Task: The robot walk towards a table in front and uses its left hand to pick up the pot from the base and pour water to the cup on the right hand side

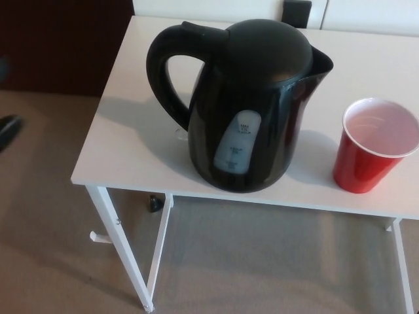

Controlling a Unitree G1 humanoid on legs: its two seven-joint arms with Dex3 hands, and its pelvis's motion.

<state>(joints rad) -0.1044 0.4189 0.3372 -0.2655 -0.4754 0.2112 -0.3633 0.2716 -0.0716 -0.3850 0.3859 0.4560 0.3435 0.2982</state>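
Note:
A black electric pot (pixel 252 104) stands upright on the white table (pixel 131 150), its handle (pixel 163 72) turned to the left and its spout to the right. Its base is not visible beneath it. A red cup (pixel 373 147) with a white inside stands to the right of the pot, a short gap between them. At the picture's far left edge a dark, blurred fingertip of my left hand (pixel 8 129) shows over the carpet, well away from the handle. My right hand does not show.
The table stands on thin white legs (pixel 121 248) over beige carpet. A black plug or socket (pixel 298 13) sits at the wall behind the pot. A dark piece of furniture (pixel 59 46) fills the upper left.

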